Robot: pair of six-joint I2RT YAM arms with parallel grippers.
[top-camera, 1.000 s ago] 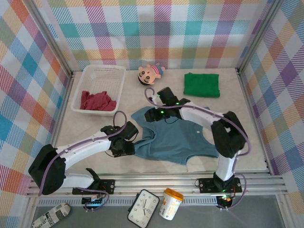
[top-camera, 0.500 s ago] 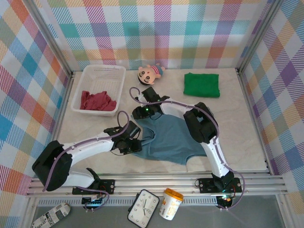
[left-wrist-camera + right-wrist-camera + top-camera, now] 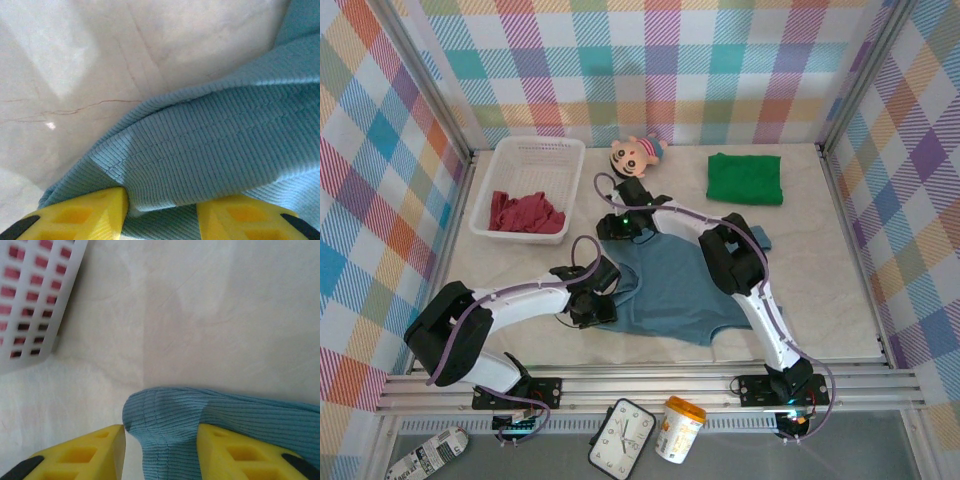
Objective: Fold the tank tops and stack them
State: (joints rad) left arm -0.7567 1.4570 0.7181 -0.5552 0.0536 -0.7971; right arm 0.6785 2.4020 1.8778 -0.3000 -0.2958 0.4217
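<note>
The blue-grey tank top (image 3: 675, 290) lies spread at the table's middle. My left gripper (image 3: 603, 303) is at its near-left edge, and in the left wrist view the ribbed blue cloth (image 3: 210, 150) bunches between the yellow fingers of that gripper (image 3: 161, 200), which is still part open around it. My right gripper (image 3: 618, 232) is at the top's far-left corner. In the right wrist view this gripper (image 3: 161, 435) is part open around a raised hump of the blue cloth (image 3: 170, 407). The green tank top (image 3: 745, 178) lies folded at the back right. The dark red tank top (image 3: 525, 212) lies crumpled in the basket.
The white mesh basket (image 3: 532, 152) stands at the back left, and its wall (image 3: 35, 295) is close to my right gripper. A doll (image 3: 638, 152) lies at the back centre. A clock (image 3: 623, 437) and a cup (image 3: 680, 427) sit below the front rail.
My right gripper has swept left along the blue top's far edge to its left corner. My left gripper has edged right onto the near-left edge. Both have partly closed around the cloth.
</note>
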